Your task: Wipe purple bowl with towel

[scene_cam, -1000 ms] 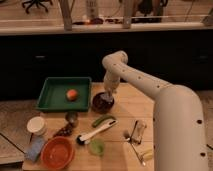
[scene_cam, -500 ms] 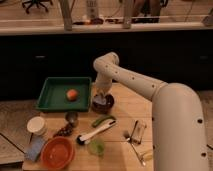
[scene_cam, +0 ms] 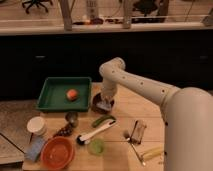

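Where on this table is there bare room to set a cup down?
Bare wood lies between the purple bowl, where the gripper sits, and the arm. A smaller patch lies between the green cup and the yellow object. The front left, around the orange-red bowl, is crowded.

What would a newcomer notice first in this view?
The big white arm stretches in from the right, its claw down at the purple bowl, centre of view. Next come the green tray at back left, holding a small orange thing, and the orange-red bowl at the front left corner.
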### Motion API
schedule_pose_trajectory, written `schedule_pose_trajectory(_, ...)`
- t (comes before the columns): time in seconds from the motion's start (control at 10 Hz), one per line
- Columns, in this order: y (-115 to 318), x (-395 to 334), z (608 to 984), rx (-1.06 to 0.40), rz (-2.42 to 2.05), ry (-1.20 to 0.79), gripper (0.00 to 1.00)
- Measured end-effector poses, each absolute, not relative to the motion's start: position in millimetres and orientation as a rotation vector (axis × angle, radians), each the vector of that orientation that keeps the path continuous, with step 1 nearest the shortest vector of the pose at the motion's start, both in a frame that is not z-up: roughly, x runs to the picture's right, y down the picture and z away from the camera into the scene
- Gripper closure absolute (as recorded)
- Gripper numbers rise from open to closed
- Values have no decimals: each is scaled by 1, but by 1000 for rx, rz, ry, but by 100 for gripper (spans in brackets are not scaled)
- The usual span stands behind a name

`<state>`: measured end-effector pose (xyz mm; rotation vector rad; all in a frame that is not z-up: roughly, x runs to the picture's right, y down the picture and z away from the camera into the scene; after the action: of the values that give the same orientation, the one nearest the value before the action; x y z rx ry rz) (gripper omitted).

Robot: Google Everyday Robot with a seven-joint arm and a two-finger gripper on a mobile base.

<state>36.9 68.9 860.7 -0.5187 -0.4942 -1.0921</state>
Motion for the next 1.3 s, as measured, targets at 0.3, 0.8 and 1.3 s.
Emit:
schedule_pose_trajectory(0.3, 47, 63, 877, -516, -1007, -455, 100)
schedule_pose_trajectory(0.8, 23, 22, 891, -524, -1089, -449, 100)
schedule_pose_trajectory(1.3, 53, 2, 859, -498, -1181, -520, 100)
